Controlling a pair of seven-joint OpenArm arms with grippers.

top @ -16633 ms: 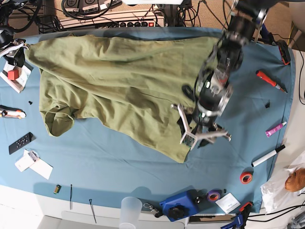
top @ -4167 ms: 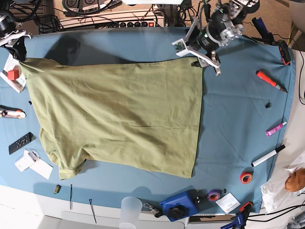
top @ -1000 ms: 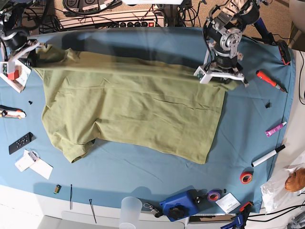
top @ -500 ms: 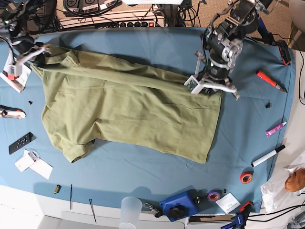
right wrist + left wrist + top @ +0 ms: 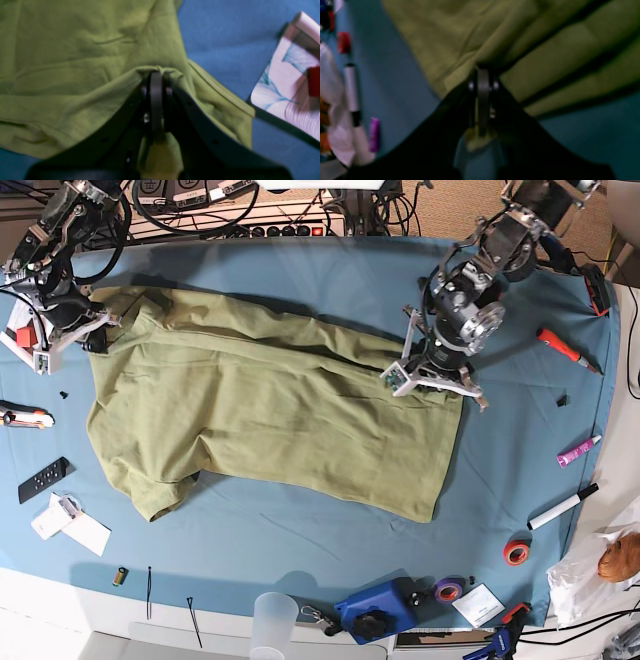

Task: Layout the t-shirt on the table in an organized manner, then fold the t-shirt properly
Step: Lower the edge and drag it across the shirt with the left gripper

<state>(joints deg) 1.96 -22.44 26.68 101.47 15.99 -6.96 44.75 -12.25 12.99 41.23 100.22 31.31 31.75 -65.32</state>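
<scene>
While both arms are gripping cloth, the layout step is looking only partly done and no fold is showing yet.

Shirt position: the olive-green t-shirt [image 5: 270,420] is lying across the middle of the blue-draped counter [image 5: 300,530], its long edges slanting rather than squared to the counter's rim.

Shirt condition: the far edge is bunching into a raised ridge between the two claws, and one sleeve is curling under at the near left corner; the rest is lying mostly flat with light creases.

Left claw: the left claw [image 5: 482,75] is clenching a pinch of the shirt's hem corner, with cloth showing between its closed fingers.

Right claw: the right claw [image 5: 156,75] is clamping a gathered fold near the shirt's opposite far corner, beside a printed card [image 5: 287,82] with a red block [image 5: 315,81] on it.

Done, as I judge it: the shirt is opened out only partly.

Left to do: pulling the far edge taut, flattening the ridge and the tucked sleeve, then all of the folding.

Clutter: markers [image 5: 563,505] and tape rolls [image 5: 516,553] are lying well apart from the shirt.
</scene>
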